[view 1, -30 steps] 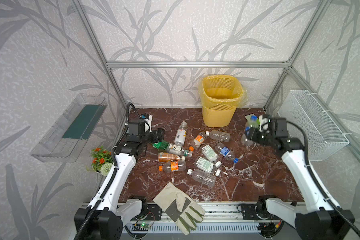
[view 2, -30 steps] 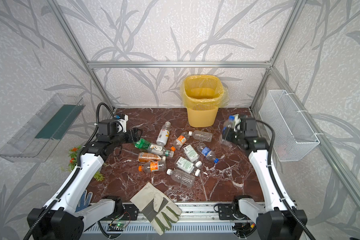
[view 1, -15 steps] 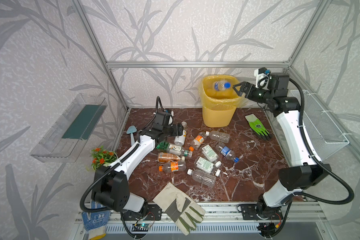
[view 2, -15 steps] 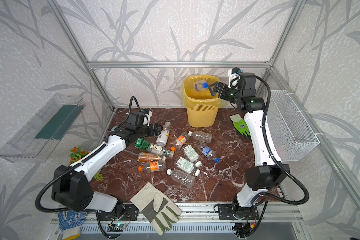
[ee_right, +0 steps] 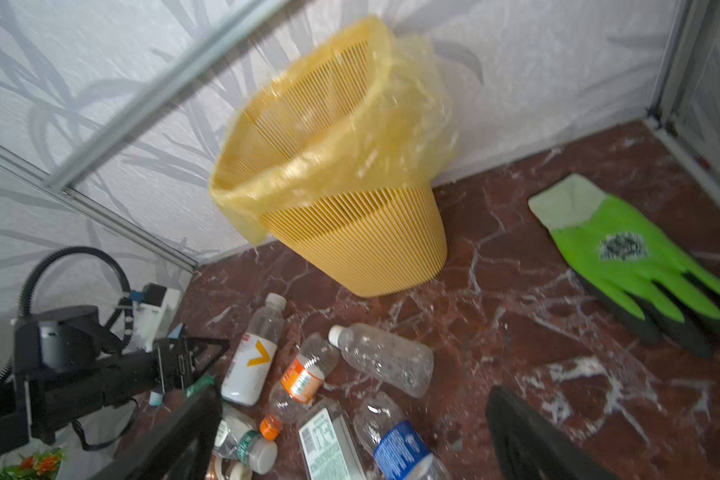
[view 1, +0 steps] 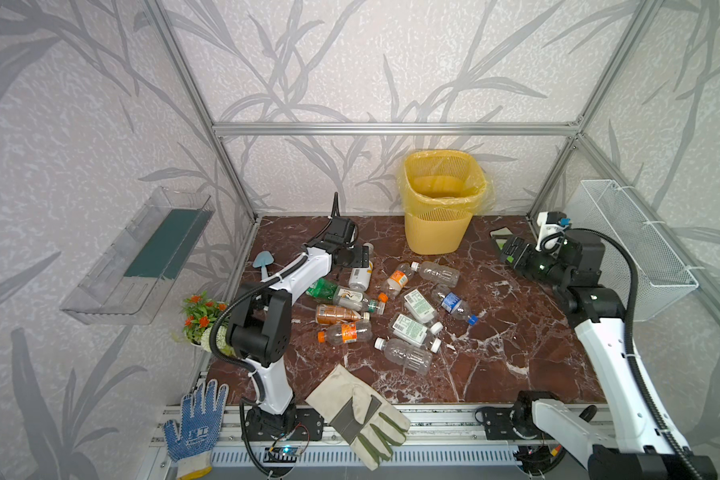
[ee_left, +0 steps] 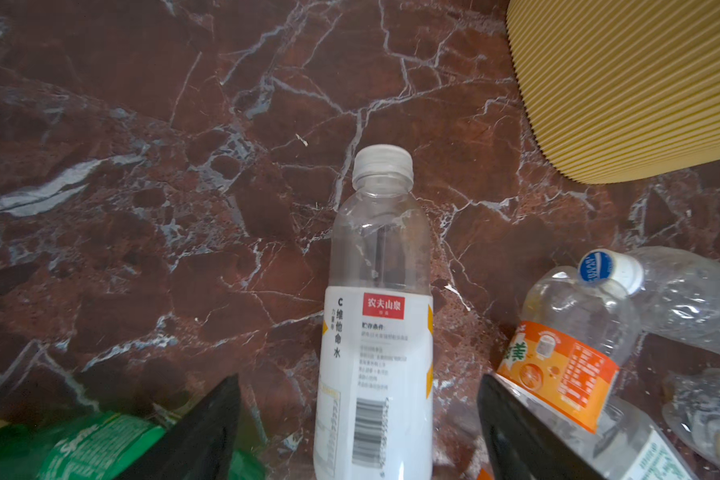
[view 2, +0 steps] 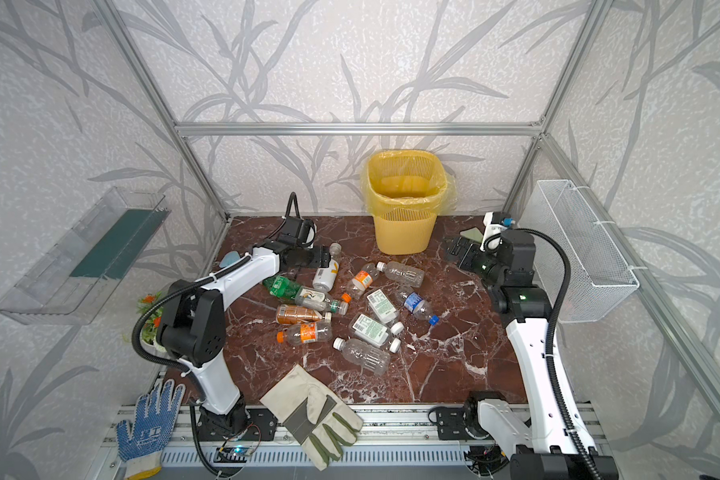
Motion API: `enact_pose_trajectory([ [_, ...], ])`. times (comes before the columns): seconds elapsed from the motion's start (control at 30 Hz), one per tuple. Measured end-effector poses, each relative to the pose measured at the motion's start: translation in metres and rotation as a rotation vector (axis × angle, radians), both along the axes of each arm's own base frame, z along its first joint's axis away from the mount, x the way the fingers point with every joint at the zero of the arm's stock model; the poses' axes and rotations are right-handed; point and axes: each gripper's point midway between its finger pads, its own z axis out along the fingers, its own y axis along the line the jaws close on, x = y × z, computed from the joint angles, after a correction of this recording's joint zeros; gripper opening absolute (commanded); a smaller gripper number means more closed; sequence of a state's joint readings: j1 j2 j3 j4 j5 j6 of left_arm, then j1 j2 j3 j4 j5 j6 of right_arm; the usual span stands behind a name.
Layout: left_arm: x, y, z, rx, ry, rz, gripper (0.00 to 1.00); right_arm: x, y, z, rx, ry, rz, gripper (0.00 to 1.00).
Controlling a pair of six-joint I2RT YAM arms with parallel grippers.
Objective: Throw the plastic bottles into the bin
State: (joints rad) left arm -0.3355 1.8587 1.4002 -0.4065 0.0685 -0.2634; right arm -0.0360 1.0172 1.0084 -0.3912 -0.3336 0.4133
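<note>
Now that its load has dropped into the bin [view 1: 437, 232], the right gripper [view 1: 510, 250] has pulled back, jaws wide and empty. The left gripper [view 1: 357, 258], jaws likewise apart, is coming down to the next white-labelled bottle [ee_left: 375, 353] on the table [view 1: 495, 353].

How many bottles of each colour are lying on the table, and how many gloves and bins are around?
Clear bottles: 9
Green bottle: 1
Amber bottle: 1
Gloves: 3 (beige glove, blue glove, green glove)
Yellow bin: 1
Total: 15
</note>
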Motion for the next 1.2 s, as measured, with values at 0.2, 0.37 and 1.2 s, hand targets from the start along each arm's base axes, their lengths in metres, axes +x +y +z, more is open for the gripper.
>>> enact_pose_trajectory([
  [0.2, -0.001, -0.003, -0.033, 0.016, 0.082, -0.016, 0.89, -0.029, -0.003, -0.099, -0.023, 0.256, -0.005, 0.99],
  [0.37, -0.001, -0.008, -0.039, 0.0, 0.108, -0.031, 0.88, -0.036, -0.003, -0.111, -0.028, 0.276, -0.005, 0.99],
  [1.2, 0.016, -0.022, -0.078, -0.101, 0.186, 0.029, 0.52, -0.036, -0.002, -0.128, -0.015, 0.279, -0.005, 0.96],
])
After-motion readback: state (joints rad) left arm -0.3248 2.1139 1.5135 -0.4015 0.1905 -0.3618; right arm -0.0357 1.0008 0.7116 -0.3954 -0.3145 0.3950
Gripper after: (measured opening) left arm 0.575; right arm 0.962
